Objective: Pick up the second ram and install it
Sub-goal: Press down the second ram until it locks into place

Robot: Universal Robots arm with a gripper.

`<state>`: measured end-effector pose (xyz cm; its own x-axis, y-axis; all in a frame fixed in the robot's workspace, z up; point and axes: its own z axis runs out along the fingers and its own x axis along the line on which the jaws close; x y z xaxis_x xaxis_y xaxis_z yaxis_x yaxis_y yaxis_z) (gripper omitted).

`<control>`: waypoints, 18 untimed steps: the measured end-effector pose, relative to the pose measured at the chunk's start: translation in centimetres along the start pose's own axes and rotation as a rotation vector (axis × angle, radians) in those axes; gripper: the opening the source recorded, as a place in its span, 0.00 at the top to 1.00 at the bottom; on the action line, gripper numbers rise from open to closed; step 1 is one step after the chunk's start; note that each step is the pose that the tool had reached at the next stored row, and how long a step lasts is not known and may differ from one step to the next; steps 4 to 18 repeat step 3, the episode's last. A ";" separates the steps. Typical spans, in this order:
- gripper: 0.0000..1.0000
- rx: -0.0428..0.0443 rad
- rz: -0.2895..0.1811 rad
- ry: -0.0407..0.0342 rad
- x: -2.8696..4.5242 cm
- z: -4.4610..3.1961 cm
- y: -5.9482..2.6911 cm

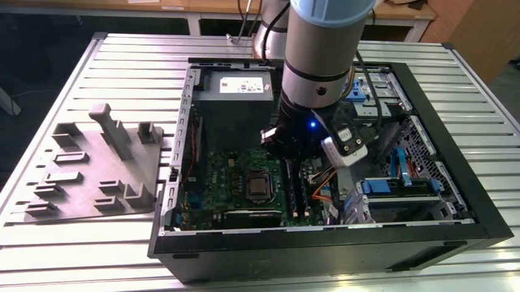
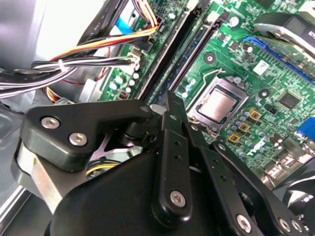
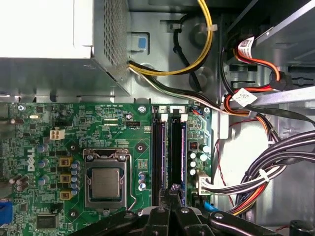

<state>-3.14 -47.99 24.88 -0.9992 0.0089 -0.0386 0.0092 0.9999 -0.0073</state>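
Where you are: your gripper (image 1: 294, 159) is down inside the open computer case (image 1: 455, 182) that sits on the bench (image 1: 97, 243), right over the green motherboard (image 3: 74, 123).
Slots: you can see 4 long memory slots (image 3: 169, 147) side by side, next to the silver processor socket (image 3: 106, 179).
The second ram: a thin dark stick (image 3: 175, 152) stands on edge in 1 of the slots in the first wrist view. This looks like the second ram, already in its slot.
How far along: my guess is the pick-up is done and the stick is in place. I cannot tell from here if it is pushed all the way down, or if the end clips have closed.
Jaws: they are fully together, and the tips sit right at the near end of the stick. They are not pinching it, but I cannot tell if they are pressing on its top edge.
Holder plate: the grey plastic fixture (image 1: 94, 167) lies on the bench at the exterior view's left, well apart from the gripper.
Cables: coloured wires (image 2: 88, 54) run just beside the slots.
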 end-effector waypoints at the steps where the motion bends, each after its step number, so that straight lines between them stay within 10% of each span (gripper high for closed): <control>1: 0.90 -0.0001 0.000 0.0000 0.00 -0.05 0.00; 18: 0.90 0.0000 0.000 0.0000 -0.01 -0.07 0.00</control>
